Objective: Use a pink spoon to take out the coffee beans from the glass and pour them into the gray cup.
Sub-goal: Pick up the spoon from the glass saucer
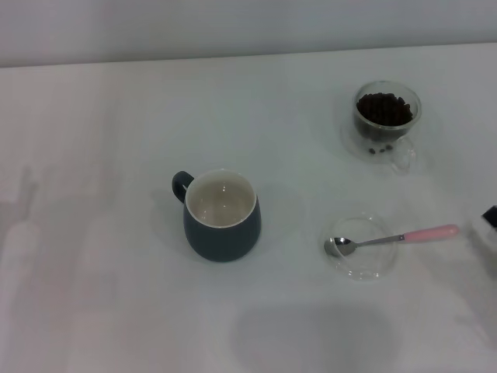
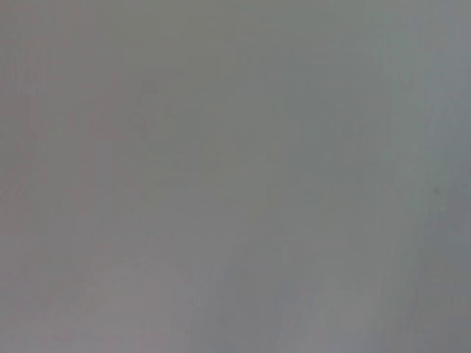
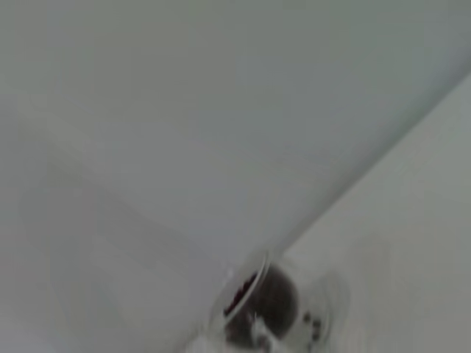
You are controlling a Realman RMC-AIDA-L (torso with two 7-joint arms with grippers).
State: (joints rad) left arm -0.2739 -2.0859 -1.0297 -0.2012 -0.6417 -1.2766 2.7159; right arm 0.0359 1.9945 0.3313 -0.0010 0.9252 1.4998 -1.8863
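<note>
From the head view, the gray cup [image 1: 222, 215] stands empty near the middle of the white surface [image 1: 93, 155], its handle toward the far left. To its right the pink spoon [image 1: 390, 238] lies with its bowl in a clear saucer [image 1: 361, 249], handle pointing right. The glass [image 1: 385, 120] holding the coffee beans [image 1: 384, 109] stands farther back. A dark bit of the right end effector [image 1: 489, 217] shows at the right edge; whether it is clenched or released cannot be told.

The left wrist view shows only blank grey.

The right wrist view shows the glass [image 3: 274, 305] and its coffee beans [image 3: 274, 298], blurred, against the pale surface.
</note>
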